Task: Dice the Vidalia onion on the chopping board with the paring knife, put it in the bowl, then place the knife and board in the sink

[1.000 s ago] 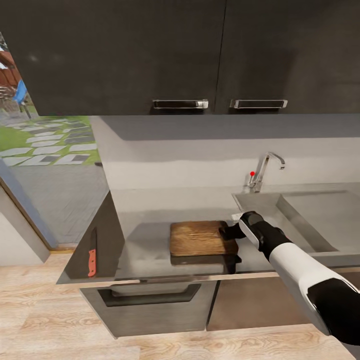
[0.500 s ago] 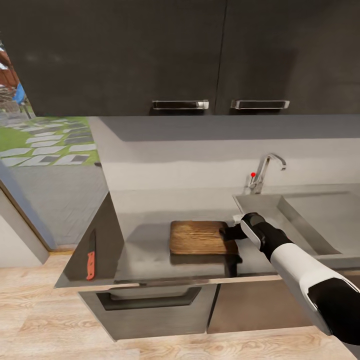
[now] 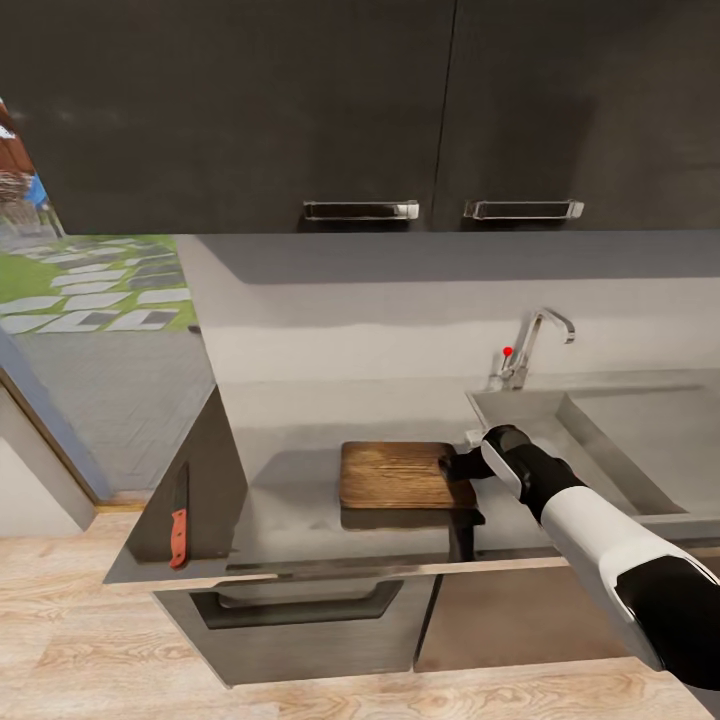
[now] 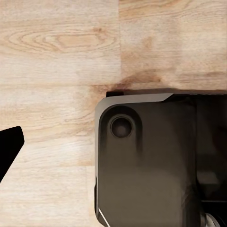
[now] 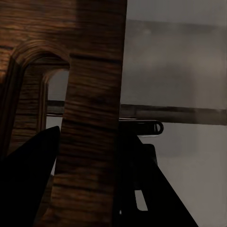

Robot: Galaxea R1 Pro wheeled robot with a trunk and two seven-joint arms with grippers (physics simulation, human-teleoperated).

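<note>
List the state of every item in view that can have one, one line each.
Brown wooden chopping board: raised above the grey countertop, held at its handle end.
Right tool: shut on the chopping board.
Red-handled paring knife: lying flat at the countertop's left end, untouched.
Steel sink: no contents visible.
Chrome faucet: no water running.
Dark upper cabinets: doors closed.
Left tool: not in view.

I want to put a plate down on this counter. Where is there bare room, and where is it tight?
Bare counter runs behind the chopping board to the wall, and between the board and the knife at the left end. The sink basin looks bare too. It is tight at the board's sink-side end, where the right gripper grips it.
</note>
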